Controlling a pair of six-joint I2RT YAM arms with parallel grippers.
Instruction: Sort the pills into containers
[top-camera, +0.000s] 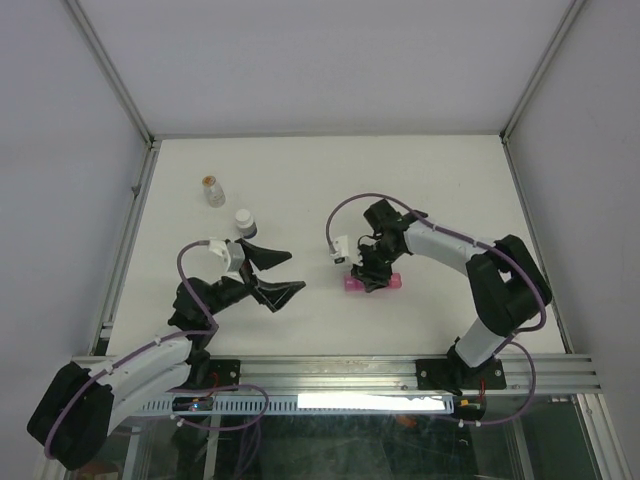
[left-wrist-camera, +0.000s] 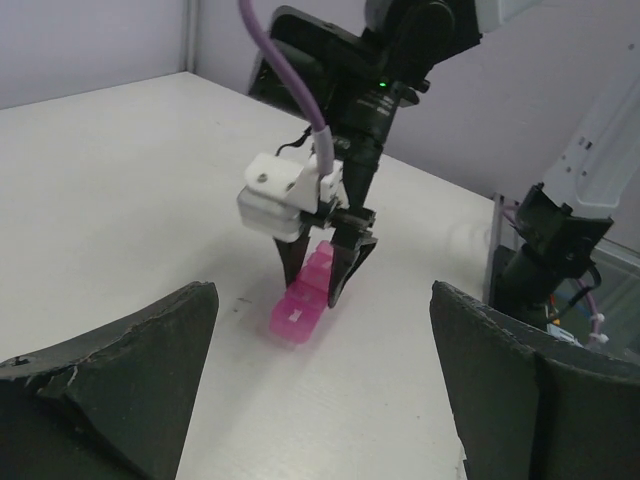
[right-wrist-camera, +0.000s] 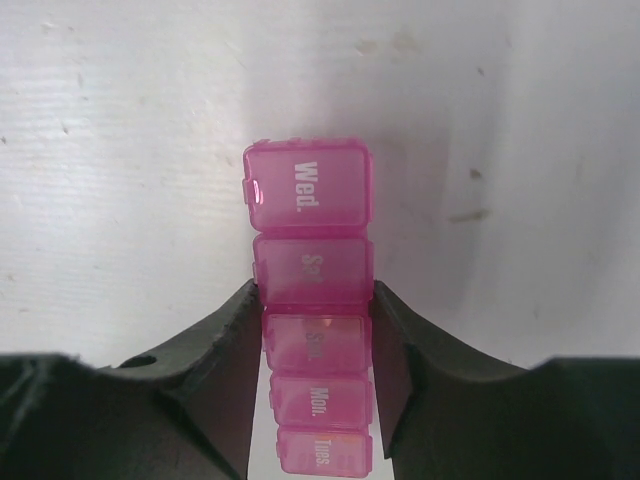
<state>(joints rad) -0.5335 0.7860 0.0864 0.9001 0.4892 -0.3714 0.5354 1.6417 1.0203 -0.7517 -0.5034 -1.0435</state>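
The containers are one translucent pink pill-organiser strip (right-wrist-camera: 310, 200) lying on the white table, its lids marked Wed., Sat., Sun., Mon. and Tues. and all down. My right gripper (right-wrist-camera: 315, 295) is shut on the strip, a black finger pressed against each long side near the middle. From above, the strip (top-camera: 392, 281) shows under the right gripper (top-camera: 372, 275), right of centre. My left gripper (top-camera: 296, 271) hovers open and holds nothing, pointing toward the strip (left-wrist-camera: 300, 318) from the left, a hand's width away. No loose pills are in view.
A small clear bottle with an orange-brown top (top-camera: 213, 190) stands at the back left. A white-capped dark bottle (top-camera: 244, 221) stands just behind the left gripper. Metal frame rails (top-camera: 130, 220) border the table on both sides.
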